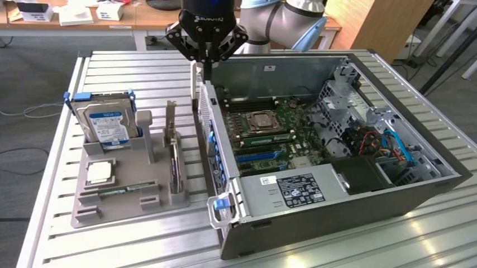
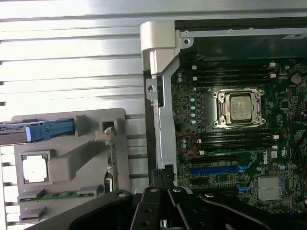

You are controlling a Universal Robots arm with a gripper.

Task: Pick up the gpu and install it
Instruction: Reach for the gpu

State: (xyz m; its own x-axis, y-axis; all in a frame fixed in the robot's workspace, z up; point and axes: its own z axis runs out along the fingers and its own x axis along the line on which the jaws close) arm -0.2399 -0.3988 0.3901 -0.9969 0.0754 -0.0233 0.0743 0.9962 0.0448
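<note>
Your gripper (image 1: 208, 60) hangs with its fingers pressed together on nothing, above the wall of the open computer case (image 1: 320, 223) that faces the grey tray (image 1: 119, 212). The graphics card (image 1: 173, 167) stands on edge in that tray, at about 7 o'clock from the gripper (exterior view). Going down with the fingers together could hit the case wall, I think. The slatted metal table (image 1: 119, 72) looks slippery. Office desks (image 1: 145, 19) stand at 11 o'clock.
</note>
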